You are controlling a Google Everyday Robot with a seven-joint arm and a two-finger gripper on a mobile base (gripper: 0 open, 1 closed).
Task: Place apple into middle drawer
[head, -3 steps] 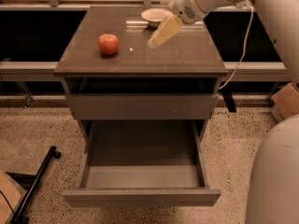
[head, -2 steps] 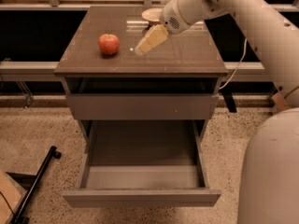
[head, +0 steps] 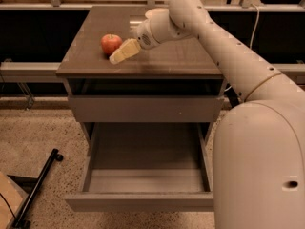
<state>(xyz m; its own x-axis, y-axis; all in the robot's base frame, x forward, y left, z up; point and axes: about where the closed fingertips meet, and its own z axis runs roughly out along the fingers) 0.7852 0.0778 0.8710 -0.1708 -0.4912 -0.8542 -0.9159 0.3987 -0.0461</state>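
Reaching with the claw [head: 123, 52] low over the surface [head: 162, 63], just beside the apple [head: 111, 44]; being unable to tell whether apart or together. Leaving the middle drawer [head: 143, 202] pulled out below. Judging the task as barely starting: grasping, lifting and lowering all remaining. Looking small, round, red with yellowish patches, sitting on the surface's left side.

Jaws are just beside the apple [head: 111, 44] (middle drawer [head: 143, 180] open).
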